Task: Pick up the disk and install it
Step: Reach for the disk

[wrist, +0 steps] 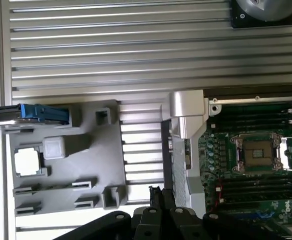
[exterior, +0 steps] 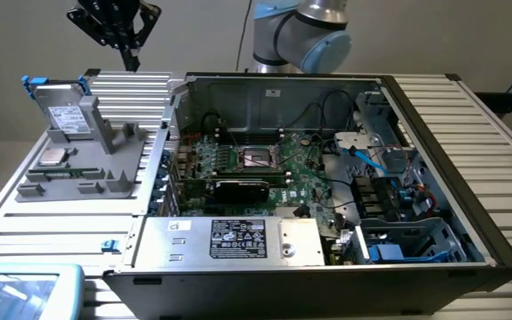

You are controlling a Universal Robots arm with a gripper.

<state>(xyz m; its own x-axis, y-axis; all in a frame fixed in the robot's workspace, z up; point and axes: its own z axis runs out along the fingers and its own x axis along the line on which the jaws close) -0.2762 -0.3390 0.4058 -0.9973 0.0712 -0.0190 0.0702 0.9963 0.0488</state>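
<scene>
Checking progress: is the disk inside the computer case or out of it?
Out. The disk stands on edge in the grey holder beside the case.

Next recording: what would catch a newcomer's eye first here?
The open computer case sits in the middle, its green motherboard exposed. On the grey fixture at the exterior view's left stands the disk in its blue frame, with the shut gripper hanging above, empty.

Open computer case (exterior: 274, 93) beside grey parts holder (exterior: 109, 133).
</scene>
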